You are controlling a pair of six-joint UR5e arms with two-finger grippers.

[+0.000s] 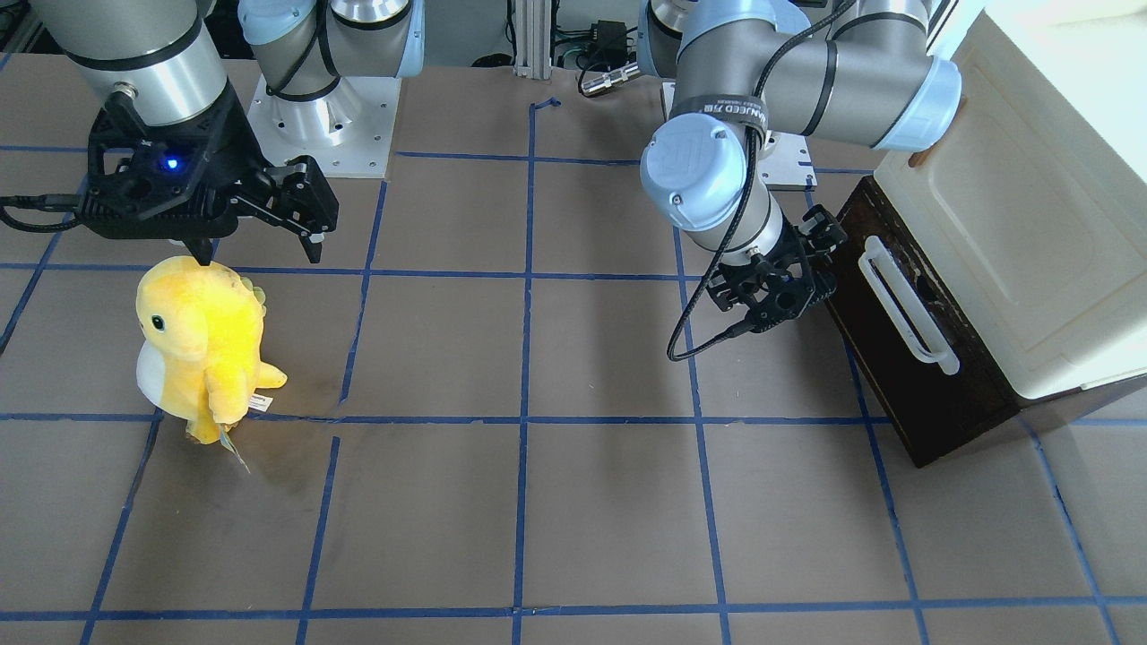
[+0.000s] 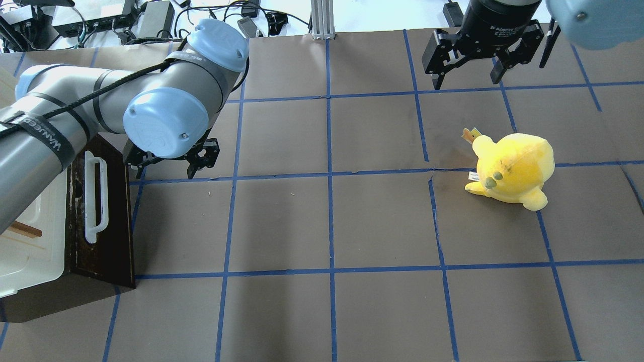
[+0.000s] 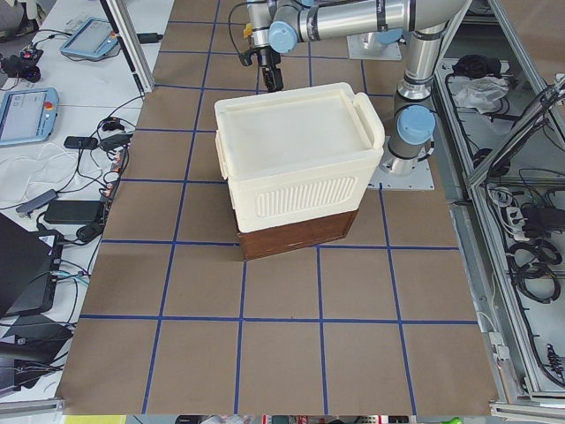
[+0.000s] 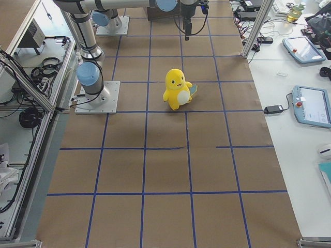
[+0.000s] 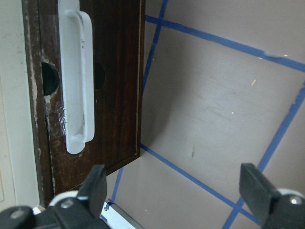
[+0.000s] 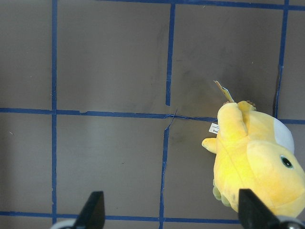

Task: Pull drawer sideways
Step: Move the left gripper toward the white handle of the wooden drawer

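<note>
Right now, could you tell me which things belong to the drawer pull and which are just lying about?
Job: drawer, its white handle, left gripper (open, not yet on the handle).
Lying about: yellow plush toy, cream-white cabinet, right gripper (open).

Drawer (image 2: 118,226) sits under cabinet (image 2: 30,251), left hand (image 2: 163,170) just beside it

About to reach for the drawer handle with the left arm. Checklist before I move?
1. Left gripper open: ok, fingers spread wide.
2. Left gripper around the long white bar handle: not ok, it is beside the handle, apart.
3. Dark brown wooden drawer shut: ok, no interior shows.
4. Yellow plush toy off the pull path: ok, far across the table.
5. Right gripper out of the way: ok, open, near the plush toy.
6. Drawer slides freely: cannot tell.
</note>
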